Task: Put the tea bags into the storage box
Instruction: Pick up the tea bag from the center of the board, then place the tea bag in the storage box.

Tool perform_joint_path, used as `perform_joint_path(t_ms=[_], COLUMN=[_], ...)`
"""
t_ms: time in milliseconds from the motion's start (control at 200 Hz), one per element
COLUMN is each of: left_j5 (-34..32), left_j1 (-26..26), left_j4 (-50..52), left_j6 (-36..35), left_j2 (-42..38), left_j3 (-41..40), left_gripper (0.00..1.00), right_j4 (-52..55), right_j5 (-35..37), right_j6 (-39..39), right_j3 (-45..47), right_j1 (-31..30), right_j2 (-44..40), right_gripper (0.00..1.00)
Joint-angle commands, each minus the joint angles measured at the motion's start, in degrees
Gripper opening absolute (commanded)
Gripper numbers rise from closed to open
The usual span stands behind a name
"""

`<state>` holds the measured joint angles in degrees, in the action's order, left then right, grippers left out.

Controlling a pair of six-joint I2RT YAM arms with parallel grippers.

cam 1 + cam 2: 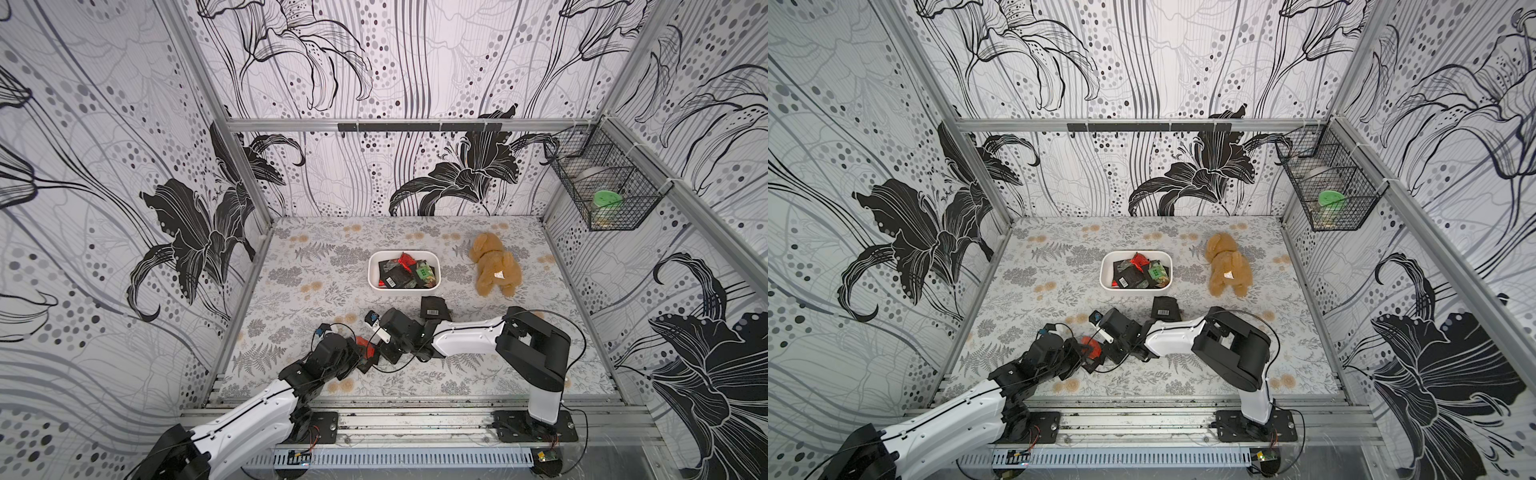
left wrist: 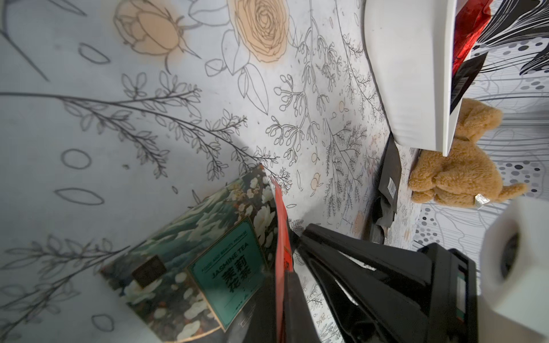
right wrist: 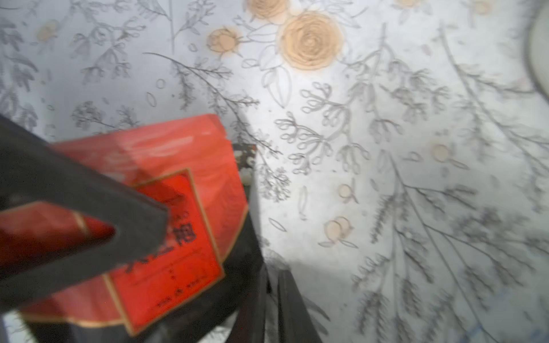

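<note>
The white storage box (image 1: 371,270) (image 1: 1103,270) stands mid-table with several tea bags (image 1: 405,272) in it. One black tea bag (image 1: 434,308) (image 2: 389,181) lies on the table just in front of the box. Near the front, my left gripper (image 1: 363,351) (image 2: 279,297) is shut on a red tea bag (image 1: 365,347) (image 2: 280,225) (image 3: 166,166), gripped by its edge. A dark floral tea bag with a teal label (image 2: 208,261) sits right beside it. My right gripper (image 1: 376,353) (image 3: 277,297) is close against the red bag, jaws together with nothing seen between them.
A tan plush toy (image 1: 496,266) (image 2: 457,169) lies right of the box. A black wire basket (image 1: 602,183) hangs on the right wall. Both arms cross low over the front middle of the floral table, their wrists almost touching.
</note>
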<state>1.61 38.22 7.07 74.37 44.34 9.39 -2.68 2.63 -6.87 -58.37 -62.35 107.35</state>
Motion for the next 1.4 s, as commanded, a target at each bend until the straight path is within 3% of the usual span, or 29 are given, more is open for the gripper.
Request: perform_joint_path(t_ms=[0,75,130,295,481,571,701,1016,1181,1322,1397], left_j5=[-3.68,-6.24,-8.43,-17.16,-24.68,-23.73,-17.06,-6.17,-7.75,-11.87,-14.79], left_j1=[0.15,0.24,0.26,0.21,0.23,0.21,0.24,-0.06,-0.14,-0.33,-0.67], left_j4=[3.88,8.26,11.61,20.17,23.51,20.72,12.28,-3.19,-2.65,-0.15,2.92], left_j6=[-2.36,-4.20,-5.88,-12.49,-19.90,-22.15,-23.35,-19.73,-19.97,-19.99,-19.97], left_j2=[-1.33,-1.62,-1.25,4.67,19.75,27.74,37.89,58.30,66.05,67.89,68.00], left_j3=[3.54,6.66,9.74,22.18,38.48,45.28,52.88,67.23,73.95,74.74,74.74], left_gripper=[0.00,0.00,0.00,0.00,0.00,0.00,0.00,0.00,0.01,0.12,0.12], right_j4=[-2.01,-1.07,0.05,-4.18,-12.07,-14.73,-17.38,-21.63,-22.45,-22.79,-23.01], right_j5=[12.90,23.10,26.88,27.28,27.57,27.36,25.01,22.23,21.21,20.83,20.81], right_j6=[-4.13,-7.54,-10.46,-17.00,-19.93,-21.08,-21.18,-20.28,-19.99,-19.73,-19.69], right_j3=[2.85,4.57,5.69,13.58,23.73,27.63,30.94,34.16,34.38,34.19,34.16], right_j1=[0.07,1.11,2.94,8.62,12.51,14.35,16.46,17.35,17.52,17.48,17.48], right_j2=[-5.05,-7.32,-9.19,-18.11,-30.00,-34.52,-38.43,-41.57,-41.27,-40.73,-40.73], right_gripper=[0.15,0.16,0.16,0.22,0.40,0.45,0.48,0.51,0.52,0.52,0.52])
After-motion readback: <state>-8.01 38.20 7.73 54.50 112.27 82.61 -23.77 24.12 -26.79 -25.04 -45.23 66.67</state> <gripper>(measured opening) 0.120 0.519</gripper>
